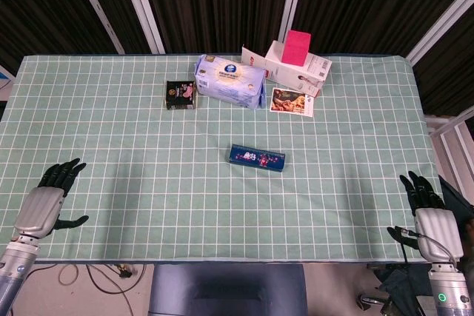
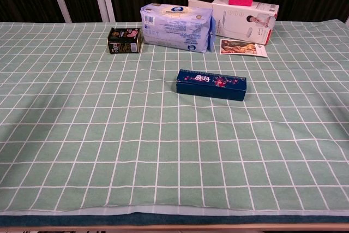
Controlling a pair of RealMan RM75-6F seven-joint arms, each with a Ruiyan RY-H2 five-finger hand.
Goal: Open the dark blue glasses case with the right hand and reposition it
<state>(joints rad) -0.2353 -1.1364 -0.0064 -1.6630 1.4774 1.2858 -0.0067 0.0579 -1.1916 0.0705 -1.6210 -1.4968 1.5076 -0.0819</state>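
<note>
Glasses case closed mid-table, right hand empty, fingers spread, well apart from it

Both hands outside the chest view, right arm cut by head view's edge, card's print too small to read
</note>
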